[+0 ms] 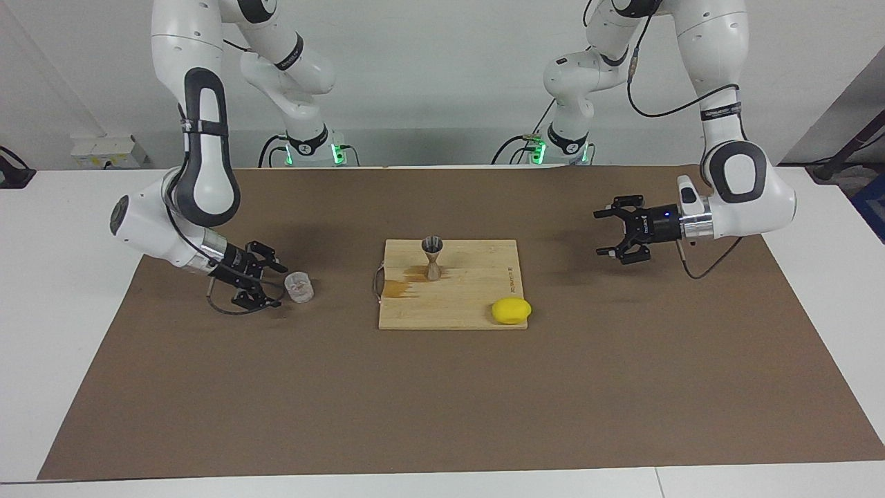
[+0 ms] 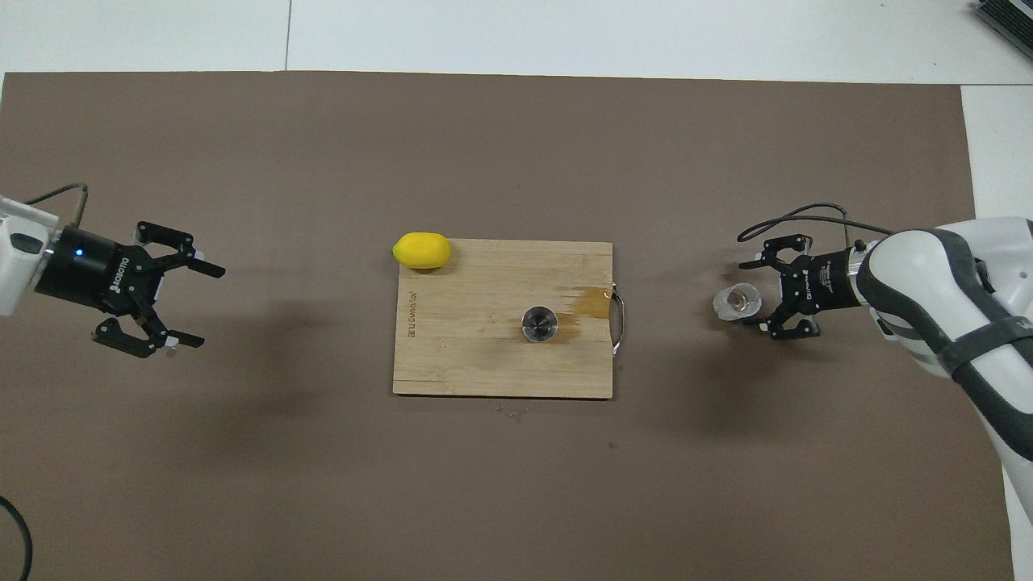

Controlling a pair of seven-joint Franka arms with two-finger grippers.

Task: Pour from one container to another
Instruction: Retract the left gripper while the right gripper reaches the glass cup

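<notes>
Right gripper (image 1: 268,282) sits low over the brown mat at the right arm's end of the table, fingers spread apart, with the clear glass cup (image 1: 299,287) just off its fingertips. From the overhead view (image 2: 771,293) the cup (image 2: 737,302) stands upright on the mat, outside the jaws rather than between them; no contact is evident. Whether it holds any liquid I cannot tell.

Left gripper (image 1: 611,234) hangs in the air over the mat at the left arm's end, fingers also wide apart, holding nothing. This arm is moving.

Metal jigger (image 1: 433,257) stands upright on the wooden cutting board (image 1: 477,304) at mid-table, well apart from the cup. An amber wet patch (image 1: 401,285) spreads on the board beside the jigger toward the board's handle. A lemon (image 1: 511,310) rests at the board corner farther from the robots.

Risks, as judged:
- Fingertips so close to the cup's wall could nudge or tip the light glass if the approach is off-centre.
- Smooth glass may slip or rotate in a pinch grip.
- The jigger's mouth is narrow and its base small; a pour aimed slightly off adds to the spill, and any touch could topple it.
- The wet board may let the jigger slide.
</notes>
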